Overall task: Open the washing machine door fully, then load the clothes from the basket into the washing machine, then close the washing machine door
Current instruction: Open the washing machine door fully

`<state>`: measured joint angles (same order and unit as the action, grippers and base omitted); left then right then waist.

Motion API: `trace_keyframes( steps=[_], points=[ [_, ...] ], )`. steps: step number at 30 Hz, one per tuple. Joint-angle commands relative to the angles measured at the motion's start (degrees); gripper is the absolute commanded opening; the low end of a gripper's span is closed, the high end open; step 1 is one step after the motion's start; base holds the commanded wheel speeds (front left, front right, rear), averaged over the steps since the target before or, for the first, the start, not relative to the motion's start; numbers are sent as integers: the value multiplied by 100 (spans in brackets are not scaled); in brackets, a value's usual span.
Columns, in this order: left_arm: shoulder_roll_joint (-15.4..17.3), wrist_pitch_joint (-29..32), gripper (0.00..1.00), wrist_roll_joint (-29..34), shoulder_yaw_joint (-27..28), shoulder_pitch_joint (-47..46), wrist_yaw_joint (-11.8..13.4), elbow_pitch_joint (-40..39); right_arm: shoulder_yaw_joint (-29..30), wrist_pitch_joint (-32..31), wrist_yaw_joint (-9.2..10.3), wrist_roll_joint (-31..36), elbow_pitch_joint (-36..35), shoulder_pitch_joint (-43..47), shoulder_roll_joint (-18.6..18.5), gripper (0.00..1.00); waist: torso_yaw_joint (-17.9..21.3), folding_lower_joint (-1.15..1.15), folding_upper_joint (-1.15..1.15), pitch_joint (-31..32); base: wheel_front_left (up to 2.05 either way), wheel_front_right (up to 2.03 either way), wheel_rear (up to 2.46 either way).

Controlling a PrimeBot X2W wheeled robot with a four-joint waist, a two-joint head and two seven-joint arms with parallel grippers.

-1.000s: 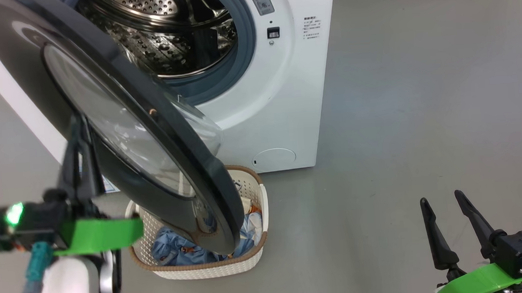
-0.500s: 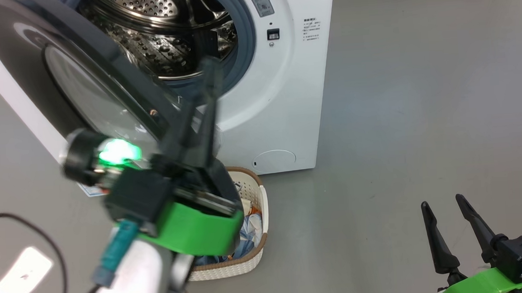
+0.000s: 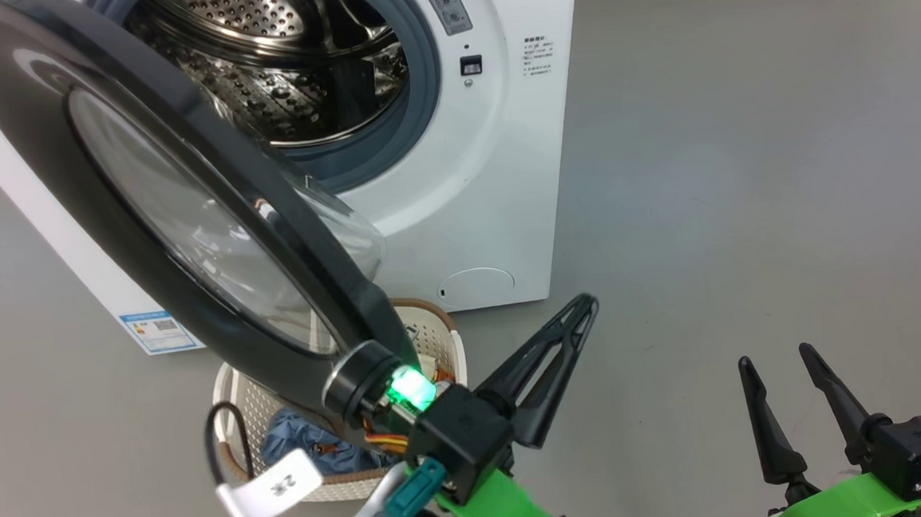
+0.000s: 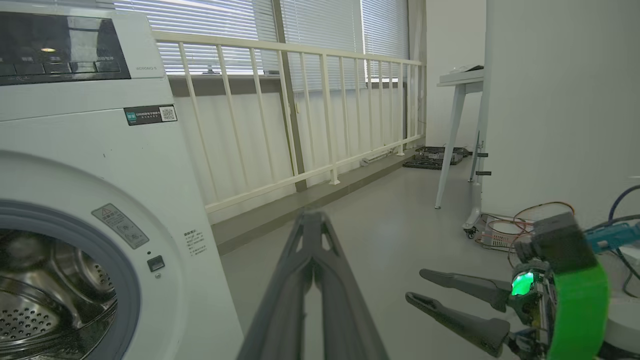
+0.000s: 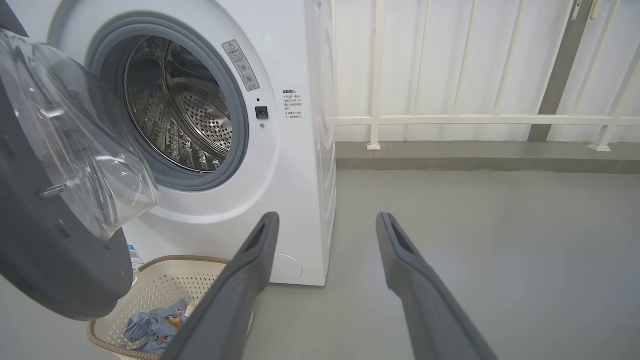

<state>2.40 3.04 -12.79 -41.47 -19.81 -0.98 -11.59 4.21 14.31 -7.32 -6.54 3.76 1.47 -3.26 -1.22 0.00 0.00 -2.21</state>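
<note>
Now that your left gripper (image 3: 581, 310) has swung clear of the door (image 3: 187, 227), closed on nothing, the door still hangs half open over the basket (image 3: 443, 341) and clothes (image 3: 300, 446). Your right gripper (image 3: 774, 355) waits wide; finish opening first.

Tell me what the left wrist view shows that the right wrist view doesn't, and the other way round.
Left wrist view, not the right: the control panel, a white table, the shut left gripper. Right wrist view, not the left: the door, the basket, the clothes in it. Both: the washing machine, its steel drum, the white railing, the open right gripper.
</note>
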Motion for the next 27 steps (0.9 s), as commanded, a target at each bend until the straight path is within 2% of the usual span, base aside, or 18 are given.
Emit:
trace_keyframes(
  steps=[1, 6, 13, 27],
  points=[
    [49, 32, 0, -11, 155, -75, 56, -77, -163, 69, -17, 50, -158, -25, -18, 100, 5, 0, 0, -10, 0, 0, 0],
    [105, 87, 0, 0, 206, 25, 197, 360, -164, 69, -17, 50, -166, -35, -14, 100, 13, 0, 0, -52, 0, 0, 0],
    [186, 14, 0, -85, 596, -59, 439, 1033, -165, 69, -17, 43, -174, -78, -7, 100, 29, 0, 0, -92, 0, 0, 0],
    [239, -216, 0, -253, 919, -241, 588, 1840, -129, 69, -17, 29, -181, -90, 10, 100, 33, 0, 0, -103, 0, 0, 0]
  ],
)
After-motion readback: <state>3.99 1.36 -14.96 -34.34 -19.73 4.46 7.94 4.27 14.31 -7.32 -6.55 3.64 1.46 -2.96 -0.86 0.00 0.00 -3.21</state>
